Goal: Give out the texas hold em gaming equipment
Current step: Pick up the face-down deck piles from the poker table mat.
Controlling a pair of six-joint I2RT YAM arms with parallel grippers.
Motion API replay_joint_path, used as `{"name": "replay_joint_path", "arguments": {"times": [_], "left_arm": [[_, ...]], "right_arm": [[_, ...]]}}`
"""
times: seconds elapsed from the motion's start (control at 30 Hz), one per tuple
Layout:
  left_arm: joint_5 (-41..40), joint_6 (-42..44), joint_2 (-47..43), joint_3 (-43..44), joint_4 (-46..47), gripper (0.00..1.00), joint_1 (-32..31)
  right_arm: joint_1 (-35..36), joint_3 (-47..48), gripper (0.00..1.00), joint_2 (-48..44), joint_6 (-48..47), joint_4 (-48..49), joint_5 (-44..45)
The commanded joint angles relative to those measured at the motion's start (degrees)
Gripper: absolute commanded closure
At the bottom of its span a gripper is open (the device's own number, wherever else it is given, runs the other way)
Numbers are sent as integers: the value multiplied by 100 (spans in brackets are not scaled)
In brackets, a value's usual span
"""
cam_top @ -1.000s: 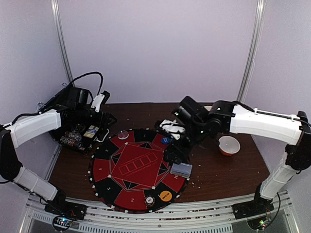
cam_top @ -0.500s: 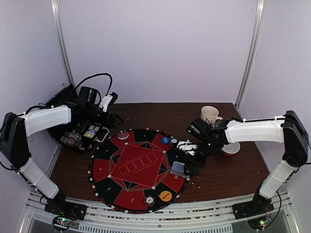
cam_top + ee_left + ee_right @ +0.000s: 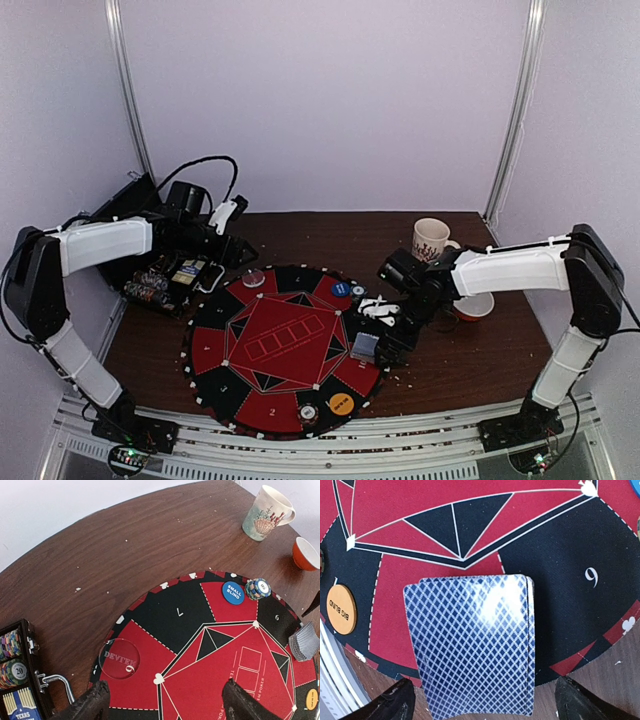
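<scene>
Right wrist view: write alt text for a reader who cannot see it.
A stack of blue diamond-backed playing cards lies face down at the edge of a round red-and-black poker mat, between the open right end effector's black fingertips. An orange round BIG BLIND button sits on the mat nearby.

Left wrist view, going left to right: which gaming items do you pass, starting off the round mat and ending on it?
chip case → clear dealer button → blue small blind button → chip stack → card deck. The mug and bowl are left out because they are not gaming items, and the orange button because it overlaps the card deck sideways.
</scene>
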Motion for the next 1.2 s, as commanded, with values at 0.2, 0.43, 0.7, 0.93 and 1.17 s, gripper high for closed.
{"name": "replay_joint_path", "arguments": {"times": [0.2, 0.43, 0.7, 0.93, 1.17], "left_arm": [[148, 169, 108, 139, 217, 20, -19], [96, 172, 120, 139, 208, 20, -24], [118, 172, 128, 144, 209, 20, -23], [175, 126, 110, 134, 209, 20, -25], [305, -636, 38, 101, 267, 22, -19]], "right_arm": [[84, 108, 6, 475, 183, 28, 377], [334, -29, 21, 535, 194, 237, 884], [563, -96, 42, 508, 112, 357, 1399], [689, -56, 55, 330, -12, 446, 1531], [704, -41, 59, -221, -41, 948, 1707]]}}
